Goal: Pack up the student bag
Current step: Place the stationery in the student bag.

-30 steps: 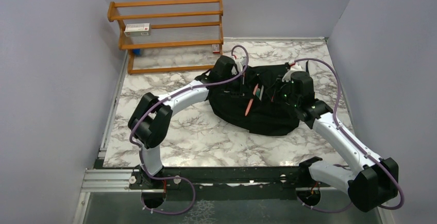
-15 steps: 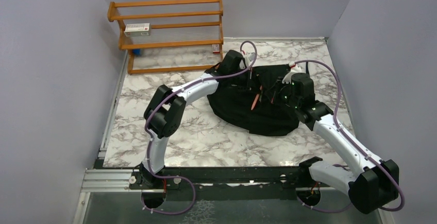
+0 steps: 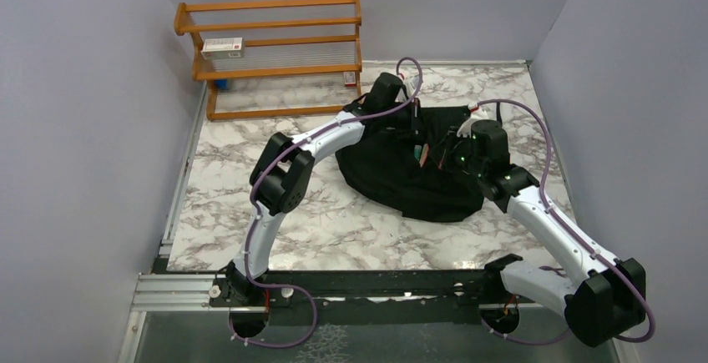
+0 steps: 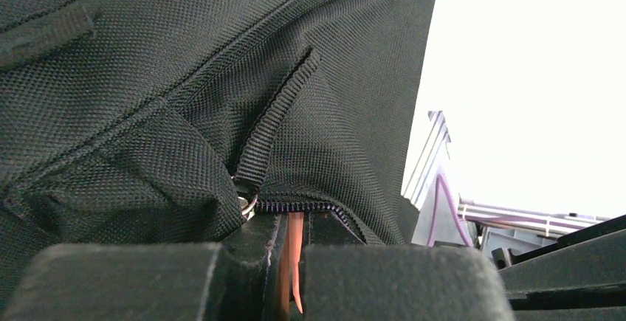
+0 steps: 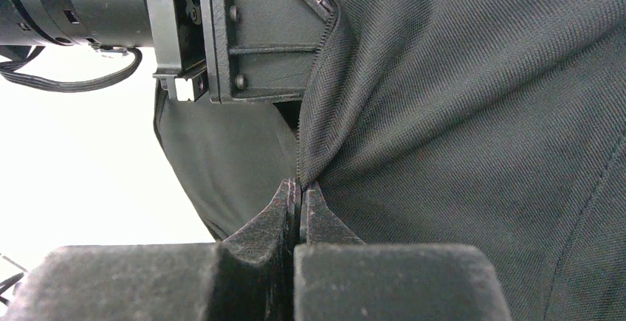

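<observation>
The student bag [image 3: 399, 175] lies as a black heap on the marble table, right of centre. My left gripper [image 3: 417, 146] reaches down from the far side to its opening. In the left wrist view this gripper [image 4: 294, 221] is shut on a thin orange pen [image 4: 296, 251], whose upper end disappears behind the bag's zipper edge [image 4: 303, 206]. My right gripper [image 3: 444, 156] is at the same opening from the right; its jaws [image 5: 299, 192] are shut on the bag's fabric [image 5: 480, 114] beside the zipper seam. The bag's inside is mostly hidden.
A wooden shelf rack [image 3: 275, 54] stands at the back left, holding a white and red box [image 3: 222, 46] and a small red item [image 3: 351, 79]. Grey walls close in on the left, right and back. The left arm's elbow [image 3: 282, 175] hangs over the table's left half.
My left gripper has moved right and farther over the bag with the orange pen, which now shows far less from above. The right gripper has stayed put on the fabric.
</observation>
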